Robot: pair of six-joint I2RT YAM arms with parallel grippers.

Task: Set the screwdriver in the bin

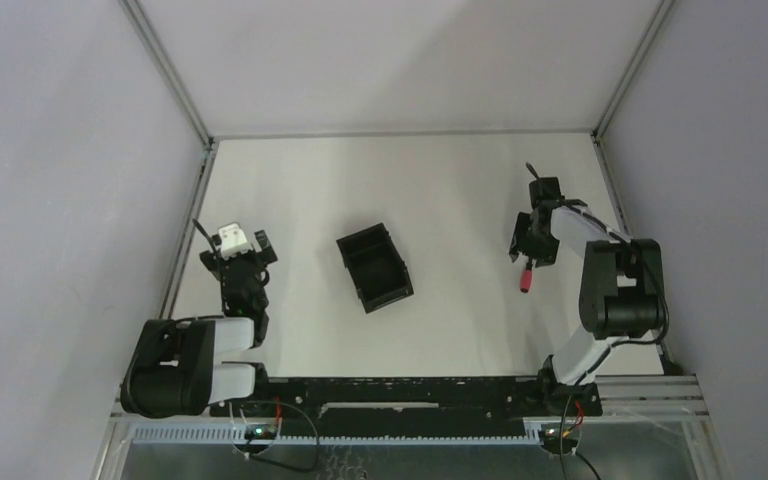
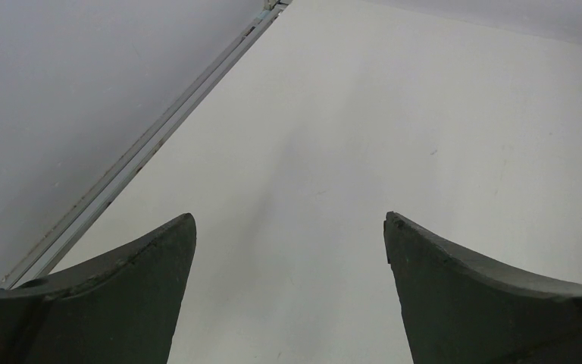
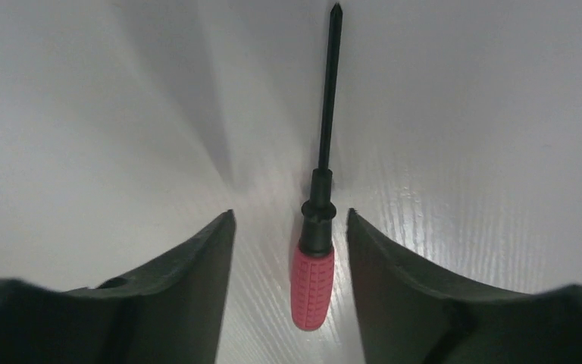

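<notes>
Lying on the surface [image 1: 440,190]: the screwdriver [image 1: 527,277], flat on the white top, right of centre in the top view and outside the bin.
Screwdriver, right wrist view: the red ribbed handle sits at lower centre of the frame. The black collar and thin dark shaft run straight up to a point near the top edge.
Right hand [image 1: 528,252]: directly over the screwdriver, fingers apart. In its own view the two dark fingers [image 3: 394,288] flank the handle, one on each side. A strip of white surface shows between each finger and the handle, so nothing is clamped. The gap looks narrower on the right side of the frame.
Bin [image 1: 375,268]: a black rectangular box with raised walls, at the centre of the top view and turned at a slant to the surface's edges. Its inside looks dark, and whether anything lies in it I cannot tell. It stands well apart from the screwdriver, to that tool's left in the frame.
Left hand [image 1: 240,262]: at the left side of the top view, near the metal rail [image 2: 136,152] along the surface's edge, well apart from the bin. Its fingers [image 2: 136,288] stand wide apart with only bare white surface between them.
Walls: plain grey panels rise around the surface at the left, right and far sides.
</notes>
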